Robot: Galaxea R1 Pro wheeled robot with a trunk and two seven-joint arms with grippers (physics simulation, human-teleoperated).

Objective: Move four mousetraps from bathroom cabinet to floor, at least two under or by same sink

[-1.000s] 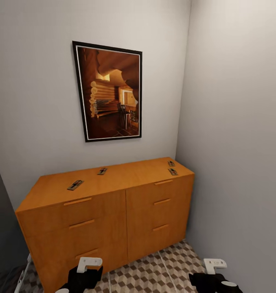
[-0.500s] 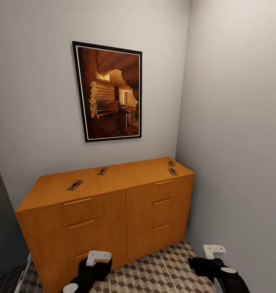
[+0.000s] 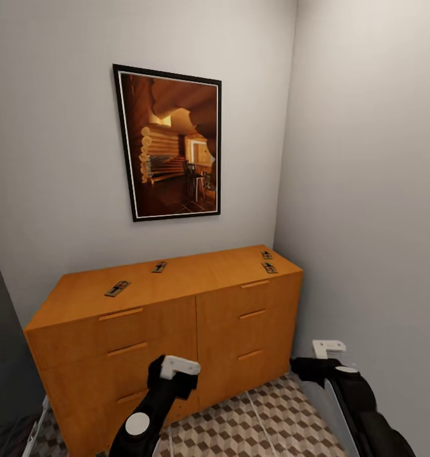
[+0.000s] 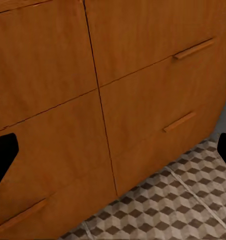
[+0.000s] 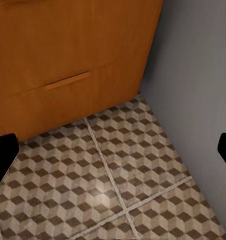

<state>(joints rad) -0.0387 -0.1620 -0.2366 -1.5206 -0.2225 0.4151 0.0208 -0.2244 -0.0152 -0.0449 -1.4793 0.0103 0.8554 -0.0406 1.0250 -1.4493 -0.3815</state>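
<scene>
While both arms hang low in front of the cabinet [image 3: 177, 317], I log risks first. Its top sits well above both pincers, so a steep reach could knock an arm against the drawer fronts. Bathroom floor [image 3: 240, 431] tiles show at 6 o'clock below.

Left pincer [image 3: 177, 371] hangs before the lower drawers; in the left wrist view its dark tips sit at opposite frame edges, so I read it as wide and empty. Right pincer [image 3: 326, 355], near the wall at 4 o'clock, reads the same.

All four mousetraps lie flat on the cabinet's top surface: one [image 3: 117, 289] at 9 o'clock, one [image 3: 159, 267] near centre, two [image 3: 269, 268] [image 3: 266, 255] close together at 3 o'clock. The two left ones have long axes running front-left to back-right. Being thin, they may skid under a closing pincer.
</scene>
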